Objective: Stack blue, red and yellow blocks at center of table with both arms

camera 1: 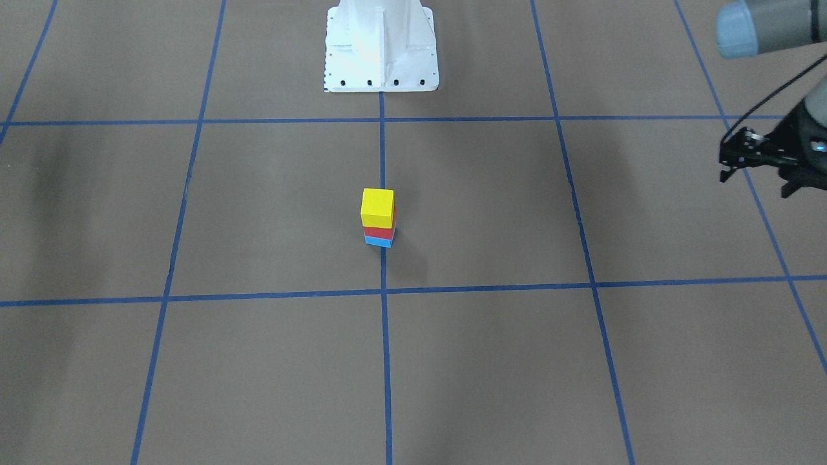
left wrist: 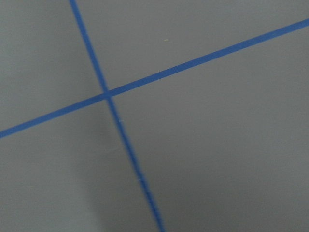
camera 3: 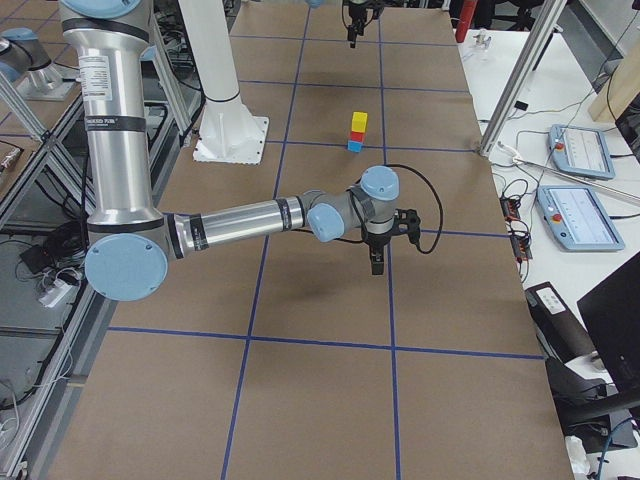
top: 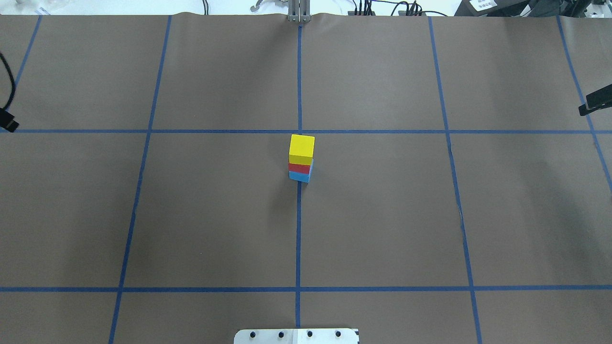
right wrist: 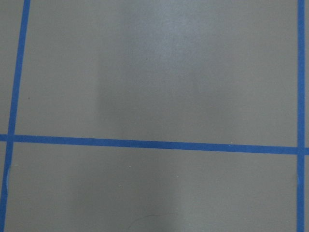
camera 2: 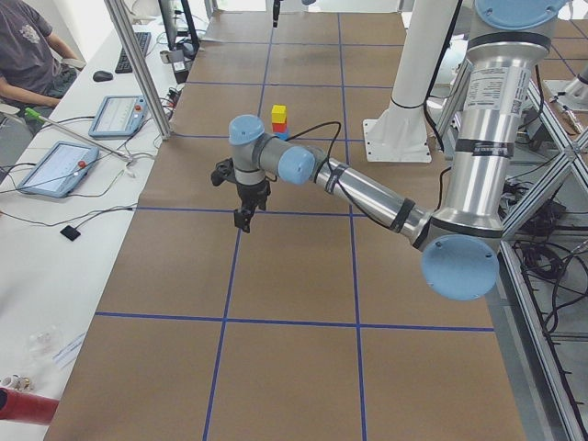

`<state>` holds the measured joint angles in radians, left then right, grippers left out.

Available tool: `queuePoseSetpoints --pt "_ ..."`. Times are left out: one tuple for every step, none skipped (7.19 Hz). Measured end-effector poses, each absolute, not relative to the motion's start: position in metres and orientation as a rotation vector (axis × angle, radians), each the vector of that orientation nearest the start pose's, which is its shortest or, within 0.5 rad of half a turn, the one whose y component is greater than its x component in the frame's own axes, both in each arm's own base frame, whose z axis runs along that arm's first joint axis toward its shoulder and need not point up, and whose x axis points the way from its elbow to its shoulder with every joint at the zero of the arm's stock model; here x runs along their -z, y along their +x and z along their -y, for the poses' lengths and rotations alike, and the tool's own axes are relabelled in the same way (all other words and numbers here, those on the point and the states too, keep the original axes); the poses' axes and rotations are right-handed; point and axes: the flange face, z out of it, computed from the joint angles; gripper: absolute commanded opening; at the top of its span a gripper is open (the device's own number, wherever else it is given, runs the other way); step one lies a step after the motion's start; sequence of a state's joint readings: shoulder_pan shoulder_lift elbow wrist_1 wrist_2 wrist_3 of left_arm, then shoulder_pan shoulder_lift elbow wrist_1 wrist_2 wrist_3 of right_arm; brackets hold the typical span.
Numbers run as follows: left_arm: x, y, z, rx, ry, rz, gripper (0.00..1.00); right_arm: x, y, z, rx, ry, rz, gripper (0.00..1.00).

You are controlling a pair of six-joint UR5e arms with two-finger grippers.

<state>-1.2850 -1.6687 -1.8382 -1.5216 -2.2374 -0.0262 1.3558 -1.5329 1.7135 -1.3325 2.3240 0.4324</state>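
Note:
A yellow block [camera 1: 378, 205] sits on a red block [camera 1: 379, 232], which sits on a blue block [camera 1: 378, 241], as an upright stack at the table's centre. The stack also shows in the overhead view [top: 301, 149]. My left gripper [camera 1: 729, 169] hangs far off at the table's side, apart from the stack, and holds nothing I can see. Only a black tip of my right gripper [top: 594, 103] shows at the overhead view's right edge. In the side views both grippers point down, the left gripper [camera 2: 243, 217] and the right gripper [camera 3: 377, 262]. Both grippers are open.
The white robot base [camera 1: 380, 48] stands behind the stack. Brown paper with blue tape lines [top: 299, 229] covers the table. Both wrist views show only paper and tape. Tablets and cables lie on side benches [camera 2: 55, 165].

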Motion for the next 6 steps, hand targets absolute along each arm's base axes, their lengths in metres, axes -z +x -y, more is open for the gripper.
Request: queuePoseSetpoints --pt "-0.535 0.027 0.535 -0.306 0.204 -0.720 1.00 -0.550 -0.025 0.521 -0.044 0.147 0.836 1.00" --pt "-0.573 -0.014 0.536 -0.243 0.188 -0.728 1.00 -0.554 -0.013 0.518 -0.032 0.144 0.840 1.00" --pt "-0.605 -0.044 0.533 -0.179 0.162 -0.730 1.00 -0.555 -0.011 0.518 -0.022 0.137 0.841 1.00" --pt "-0.623 -0.063 0.530 -0.137 0.145 -0.731 1.00 -0.555 -0.012 0.518 -0.015 0.133 0.840 1.00" --pt "-0.630 -0.070 0.528 -0.118 0.138 -0.732 1.00 -0.556 -0.012 0.517 -0.013 0.131 0.839 1.00" --pt "-0.632 -0.072 0.526 -0.109 0.134 -0.732 1.00 -0.558 -0.012 0.516 -0.013 0.129 0.836 1.00"
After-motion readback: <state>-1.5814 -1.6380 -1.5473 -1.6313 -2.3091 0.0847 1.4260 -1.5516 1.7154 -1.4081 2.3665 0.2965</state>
